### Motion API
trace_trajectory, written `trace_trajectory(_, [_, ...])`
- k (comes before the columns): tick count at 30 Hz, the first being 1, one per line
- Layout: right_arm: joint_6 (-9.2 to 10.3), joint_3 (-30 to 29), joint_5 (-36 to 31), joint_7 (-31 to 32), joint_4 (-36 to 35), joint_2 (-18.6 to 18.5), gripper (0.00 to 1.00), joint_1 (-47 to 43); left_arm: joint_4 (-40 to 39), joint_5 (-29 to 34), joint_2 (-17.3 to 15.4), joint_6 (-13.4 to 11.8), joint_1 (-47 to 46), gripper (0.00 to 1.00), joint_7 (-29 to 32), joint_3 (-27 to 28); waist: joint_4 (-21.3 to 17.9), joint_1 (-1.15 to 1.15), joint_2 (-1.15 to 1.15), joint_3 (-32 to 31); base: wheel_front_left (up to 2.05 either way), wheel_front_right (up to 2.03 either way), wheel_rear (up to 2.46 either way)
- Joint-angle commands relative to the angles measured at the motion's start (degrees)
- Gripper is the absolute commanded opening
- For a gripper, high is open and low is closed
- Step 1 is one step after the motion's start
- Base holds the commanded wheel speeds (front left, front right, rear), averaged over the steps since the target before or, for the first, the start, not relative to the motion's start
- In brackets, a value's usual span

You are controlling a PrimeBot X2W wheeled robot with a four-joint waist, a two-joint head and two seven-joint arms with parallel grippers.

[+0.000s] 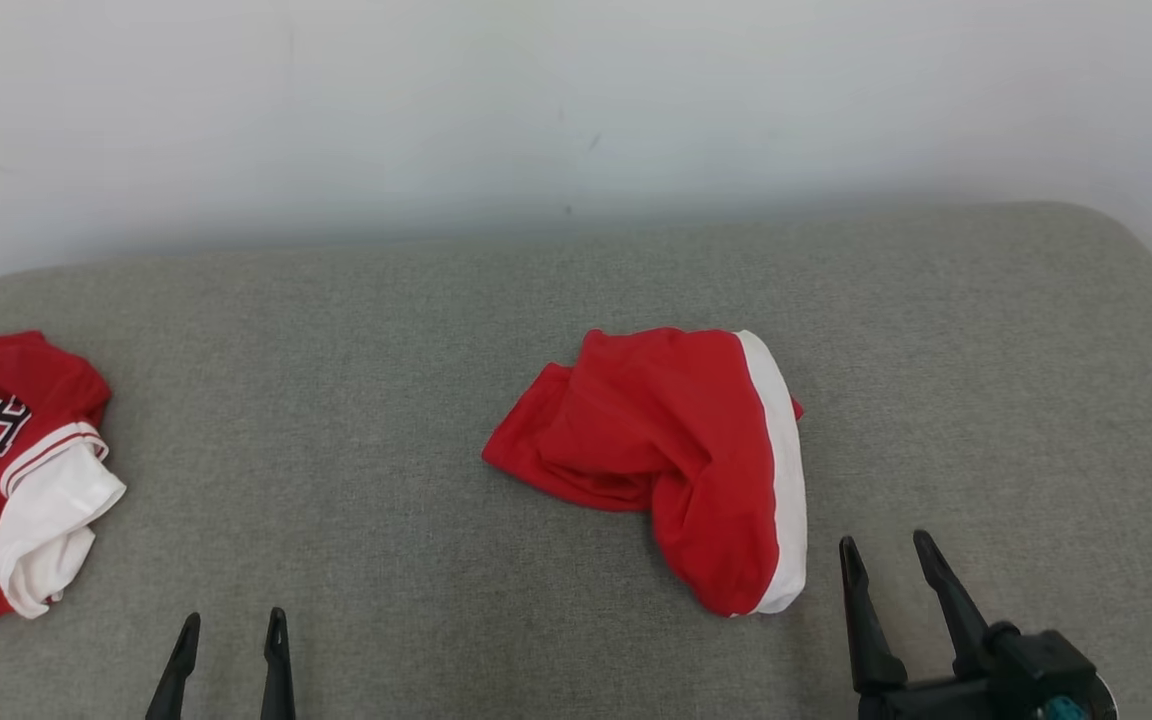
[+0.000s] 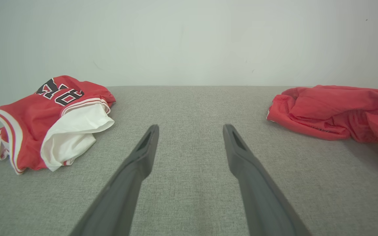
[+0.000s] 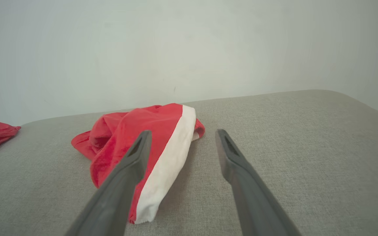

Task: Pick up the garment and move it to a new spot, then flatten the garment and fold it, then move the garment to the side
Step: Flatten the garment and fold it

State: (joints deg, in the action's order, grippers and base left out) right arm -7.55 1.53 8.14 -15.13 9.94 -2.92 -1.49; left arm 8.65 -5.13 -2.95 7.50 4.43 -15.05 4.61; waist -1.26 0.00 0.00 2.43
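Right gripper (image 1: 884, 542), jaws spread and empty, sits at four o'clock of the crumpled red garment with white side stripe (image 1: 656, 440), mid grey fabric cushion (image 1: 386, 330). Probably light, limp, slippery: pinch its near striped hem. Left gripper (image 1: 234, 616) likewise spread.

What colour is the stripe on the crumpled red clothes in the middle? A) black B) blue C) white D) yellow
C: the red garment has a white stripe running down its edge.
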Motion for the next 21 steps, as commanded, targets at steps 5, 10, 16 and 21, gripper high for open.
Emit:
trace_trajectory(5, [0.12,-0.05,-0.68,-0.03,5.13,0.07,1.00,4.42,0.18,-0.34,0.10,-0.11,-1.75,1.00,-0.20,-0.71,1.80,0.00,0.00,1.94,0.00,0.00,0.00])
trace_trajectory(10, [0.12,-0.55,1.07,-0.03,13.77,0.07,1.00,9.03,0.34,-0.45,0.10,-0.11,-2.65,1.00,-0.20,-1.80,3.45,0.00,0.00,3.31,0.00,0.00,0.00])
trace_trajectory(16, [0.12,0.90,4.09,-0.03,21.58,0.08,1.00,11.94,0.48,-0.95,0.10,-0.11,-3.63,1.00,-0.20,-2.75,4.98,0.00,0.00,4.25,0.00,0.00,0.00])
trace_trajectory(21, [0.12,3.91,8.47,-0.03,24.94,0.07,0.00,14.03,0.69,-1.39,0.09,-0.11,-3.88,1.00,-0.20,-3.16,5.78,0.00,0.00,4.38,0.00,0.00,0.00])
